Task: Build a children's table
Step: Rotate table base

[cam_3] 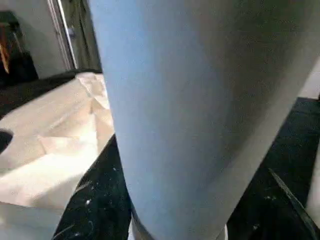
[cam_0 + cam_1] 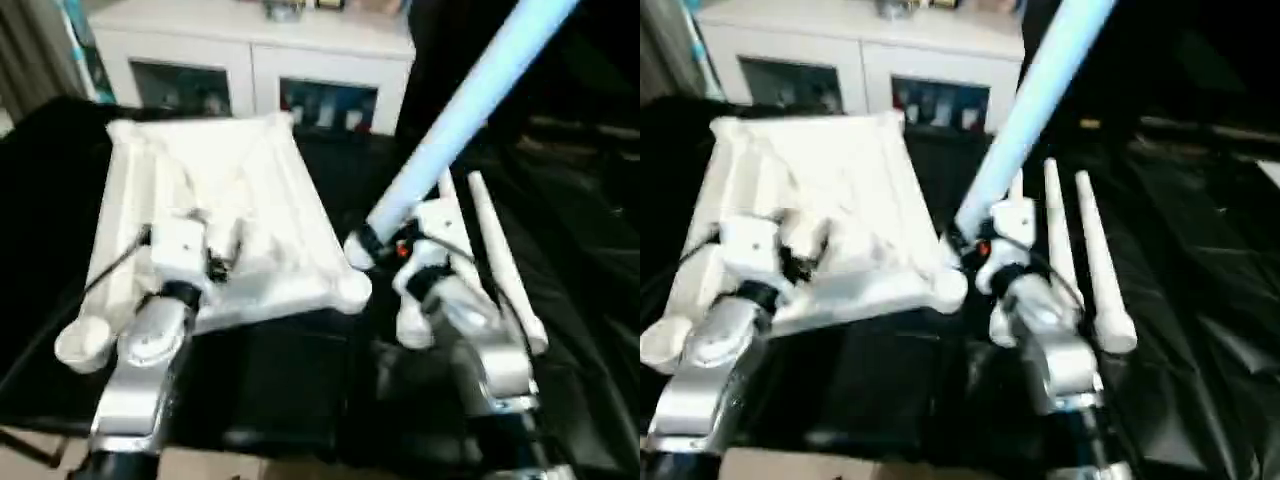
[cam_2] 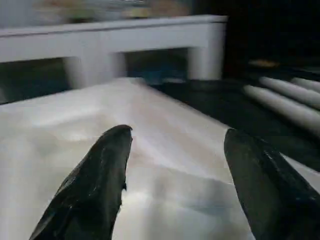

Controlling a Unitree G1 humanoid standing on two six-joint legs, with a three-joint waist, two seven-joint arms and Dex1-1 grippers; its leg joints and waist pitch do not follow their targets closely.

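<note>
The white tabletop [image 2: 230,170] lies upside down on the black surface, ribbed underside up, with round corner sockets at its near right [image 2: 352,288] and near left [image 2: 82,345]. My left gripper [image 3: 177,135] hovers open just above the underside's middle, with nothing between its black fingers [image 3: 100,170]. A long white leg [image 2: 460,110] slants up and away to the right, its thick lower end close to the near right socket. My right gripper [image 2: 366,244] is shut on that lower end. The leg [image 1: 190,100] looms close in the right wrist view.
Two more white legs [image 2: 1095,260] lie side by side on the black cloth [image 2: 580,300] right of my right arm. A white cabinet with glass doors [image 2: 260,50] stands behind the tabletop. A curtain [image 2: 30,50] hangs at the far left.
</note>
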